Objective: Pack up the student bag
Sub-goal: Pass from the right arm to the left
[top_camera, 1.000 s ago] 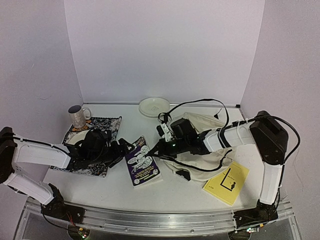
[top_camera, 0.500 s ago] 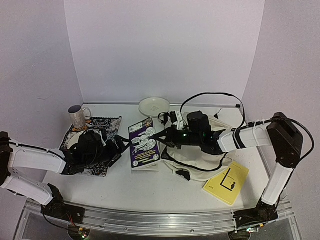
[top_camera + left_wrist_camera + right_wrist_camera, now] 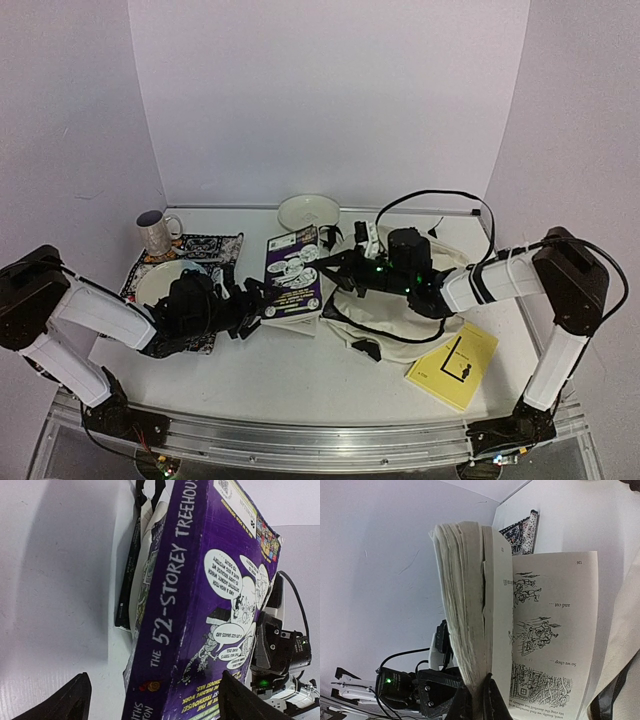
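Observation:
A purple paperback book stands tilted on its long edge in the middle of the table. My right gripper is shut on a wad of its pages, and the book hangs open at an illustrated page beside it. My left gripper is open at the book's near end. Its fingers straddle the purple spine without pinching it, and the gripper shows wide in the left wrist view. The cream student bag lies crumpled under the right arm.
A yellow book lies at the front right. A white plate sits at the back. A mug and a white dish rest on the patterned placemat at the left.
My right gripper has raised the purple book from flat to tilted on edge and carried it back and right. My left gripper has come forward to the book's near end.

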{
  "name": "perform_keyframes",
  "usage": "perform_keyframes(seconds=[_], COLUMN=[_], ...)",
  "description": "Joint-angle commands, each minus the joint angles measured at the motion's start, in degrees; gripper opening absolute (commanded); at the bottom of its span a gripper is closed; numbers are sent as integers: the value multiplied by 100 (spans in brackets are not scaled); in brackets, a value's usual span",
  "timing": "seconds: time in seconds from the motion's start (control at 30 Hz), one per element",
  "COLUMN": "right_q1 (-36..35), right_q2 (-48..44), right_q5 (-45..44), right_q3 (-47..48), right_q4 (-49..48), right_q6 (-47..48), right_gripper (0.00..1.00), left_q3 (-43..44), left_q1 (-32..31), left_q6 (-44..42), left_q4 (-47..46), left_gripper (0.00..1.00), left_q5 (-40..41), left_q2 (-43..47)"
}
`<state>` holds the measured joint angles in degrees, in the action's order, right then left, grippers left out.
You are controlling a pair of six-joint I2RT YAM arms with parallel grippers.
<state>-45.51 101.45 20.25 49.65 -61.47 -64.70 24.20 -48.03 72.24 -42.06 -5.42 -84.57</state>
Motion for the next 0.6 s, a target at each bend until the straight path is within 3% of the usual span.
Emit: perform_keyframes(seconds=[0.0, 0.1, 0.37, 0.5, 0.57], right_q1=[36, 40, 41, 74, 205], right_q2=[-415, -366, -162, -195, -221], right_q5=[-29, -56, -42, 125, 440], right_q3=[45, -83, -350, -343, -286], right_q4=[-1051, -1047, -891, -569, -284], right_q6=[-117, -91, 278, 753, 1070], right_gripper=[0, 0, 1, 18, 32], left_q3=[137, 46, -19, -79, -103], left_q1=[-40, -37, -34, -24, 8], left_q6=[126, 88, -193, -311, -400], left_q4=[-982, -1194, -1323, -1324, -1317], left_gripper=[82, 73, 31, 11, 3], left_q5=[-242, -188, -122, -110, -150], left_q2=[-90, 79, 501, 599, 654])
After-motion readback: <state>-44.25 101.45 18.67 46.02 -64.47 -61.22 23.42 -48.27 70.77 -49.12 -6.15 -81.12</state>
